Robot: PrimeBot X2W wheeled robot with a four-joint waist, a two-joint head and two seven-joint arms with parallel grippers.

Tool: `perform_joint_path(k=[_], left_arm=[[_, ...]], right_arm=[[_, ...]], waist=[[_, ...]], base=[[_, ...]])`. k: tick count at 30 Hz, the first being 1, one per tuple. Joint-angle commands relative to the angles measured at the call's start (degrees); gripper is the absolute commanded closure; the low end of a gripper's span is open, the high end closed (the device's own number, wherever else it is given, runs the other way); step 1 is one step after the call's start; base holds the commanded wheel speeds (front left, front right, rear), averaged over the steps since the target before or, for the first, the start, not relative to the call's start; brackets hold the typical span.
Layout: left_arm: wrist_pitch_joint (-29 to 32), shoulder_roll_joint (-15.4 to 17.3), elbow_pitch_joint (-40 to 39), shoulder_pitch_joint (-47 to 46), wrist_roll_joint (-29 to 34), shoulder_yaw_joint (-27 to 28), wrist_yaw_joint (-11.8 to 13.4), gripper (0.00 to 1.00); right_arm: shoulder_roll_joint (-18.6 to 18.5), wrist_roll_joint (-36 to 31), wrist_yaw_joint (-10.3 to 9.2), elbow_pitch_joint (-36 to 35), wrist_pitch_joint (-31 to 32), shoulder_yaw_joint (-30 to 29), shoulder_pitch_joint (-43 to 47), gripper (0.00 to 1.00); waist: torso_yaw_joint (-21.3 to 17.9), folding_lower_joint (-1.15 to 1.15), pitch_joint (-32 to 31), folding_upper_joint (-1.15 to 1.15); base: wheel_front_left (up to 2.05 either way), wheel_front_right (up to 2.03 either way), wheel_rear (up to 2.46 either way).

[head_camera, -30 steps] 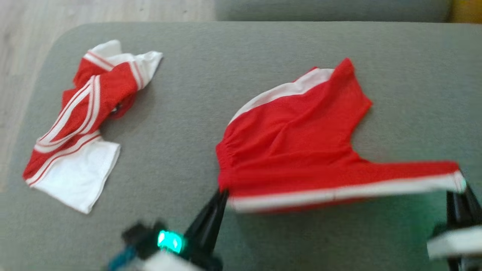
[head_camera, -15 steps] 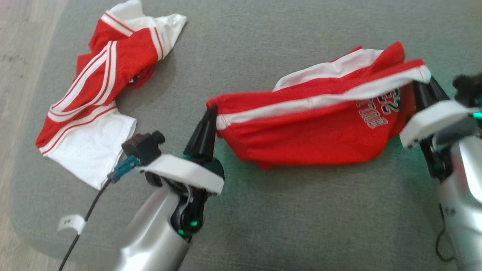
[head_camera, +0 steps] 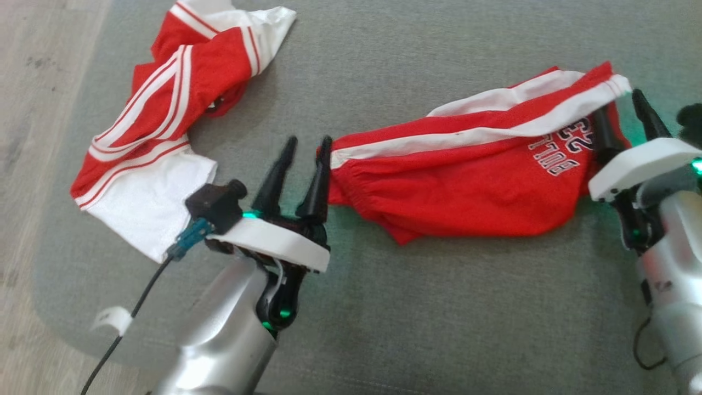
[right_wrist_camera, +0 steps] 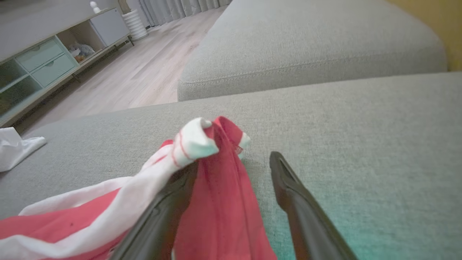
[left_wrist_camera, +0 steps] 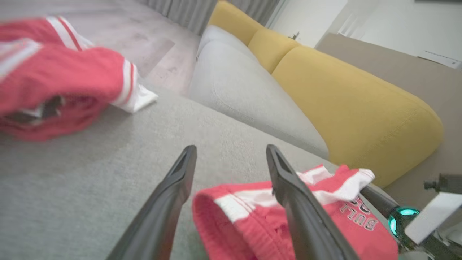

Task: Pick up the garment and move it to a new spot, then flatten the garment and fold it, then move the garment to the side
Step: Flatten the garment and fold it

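The left fingers (head_camera: 318, 176) stand spread apart and grip nothing. One end of the red mesh shorts with white side stripes and chest-style lettering (head_camera: 466, 175) lies beside them, its gathered waistband resting against the inner finger. The right fingers (right_wrist_camera: 301, 206) are likewise parted and released. The other end of the shorts, a bunched corner of white stripe and red cloth, is draped against the inner one, while the outer one stands clear over bare fabric.

Between the two arms the shorts lie stretched in a long, loose band, sagging into folds along the near edge. They rest on a broad grey woven sofa cushion (head_camera: 439, 318), towards its right side. Well apart from them, at the cushion's far left, sits a crumpled red-and-white striped jersey (head_camera: 164, 109).

Beyond the cushion is a second grey seat cushion (right_wrist_camera: 306, 39), backed by mustard-yellow bolsters (left_wrist_camera: 343, 94). Pale wood flooring (right_wrist_camera: 144, 79) runs off to a low cabinet with pale green drawers (right_wrist_camera: 39, 61) and grey curtains (right_wrist_camera: 180, 5).
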Motion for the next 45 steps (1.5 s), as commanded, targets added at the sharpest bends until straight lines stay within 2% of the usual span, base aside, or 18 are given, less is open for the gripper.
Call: perform_joint_path(k=[1,7,8,9,14,19,25,31,34,38,41,45], left_arm=[[-0.67,0.39,-3.91,0.72,2.76,4.13,0.94,0.00],[-0.69,0.30,-12.14,7.77,9.60,8.82,1.87,0.00],[-0.69,0.29,-13.82,9.13,10.37,9.45,2.08,0.00],[-0.70,0.29,-15.47,10.45,10.96,9.99,2.38,0.00],[-0.70,0.27,-21.87,15.99,14.82,12.04,4.08,0.00],[-0.70,0.27,-25.46,20.17,17.23,13.56,5.07,0.00],[-0.71,0.26,-26.78,22.42,18.83,13.74,5.02,0.00],[-0.71,0.26,-26.75,22.08,19.27,13.18,5.00,0.00],[-0.71,0.26,-26.17,22.49,19.35,13.03,4.97,0.00],[-0.71,0.26,-25.44,22.82,19.09,12.68,4.92,0.00],[-0.71,0.26,-24.82,22.92,18.93,12.18,4.84,0.00],[-0.71,0.26,-24.51,23.08,18.64,11.75,5.00,0.00]], right_arm=[[-1.26,2.94,0.37,-0.73,0.30,1.42,-0.80,0.00],[-4.01,8.80,0.37,2.18,2.81,4.80,-0.74,0.00],[-4.46,9.99,0.37,2.28,3.35,5.93,-0.62,0.20],[-4.96,11.15,0.37,2.13,3.61,7.10,-0.51,1.00],[-7.90,15.28,0.37,1.54,0.69,10.52,0.35,1.00],[-10.70,18.85,0.37,1.41,-2.23,11.33,2.91,1.00],[-16.59,20.80,0.37,2.43,-3.81,9.42,6.90,1.00],[-21.38,20.65,0.37,1.61,-5.01,5.09,9.32,1.00],[-20.86,19.28,0.37,-0.19,-5.26,3.94,8.57,1.00],[-17.80,16.73,0.37,-6.10,-4.33,4.68,6.41,1.00],[-13.91,14.65,0.37,-11.94,-2.98,5.30,5.52,1.00],[-6.71,9.87,0.37,-18.88,0.98,7.18,6.23,1.00]], waist=[[1.05,0.00,0.14,0.00],[3.49,0.00,0.25,0.00],[3.88,0.00,0.19,0.00],[4.17,0.00,0.08,0.00],[3.78,0.00,-1.37,0.00],[0.26,0.00,-3.86,0.00],[-5.08,0.00,-5.27,0.00],[-8.18,0.00,-5.63,0.00],[-8.83,0.00,-6.15,0.00],[-8.96,0.00,-7.17,0.00],[-8.37,0.00,-8.10,0.00],[-7.03,0.00,-8.93,0.00]], base=[[0.00,0.00,0.00],[0.00,0.00,0.00],[0.00,0.00,0.00],[0.00,0.00,0.00],[0.00,0.00,0.00],[0.00,0.00,0.00],[0.00,0.00,0.00],[0.00,0.00,0.00],[0.00,0.00,0.00],[0.00,0.00,0.00],[0.00,0.00,0.00],[0.00,0.00,0.00]])
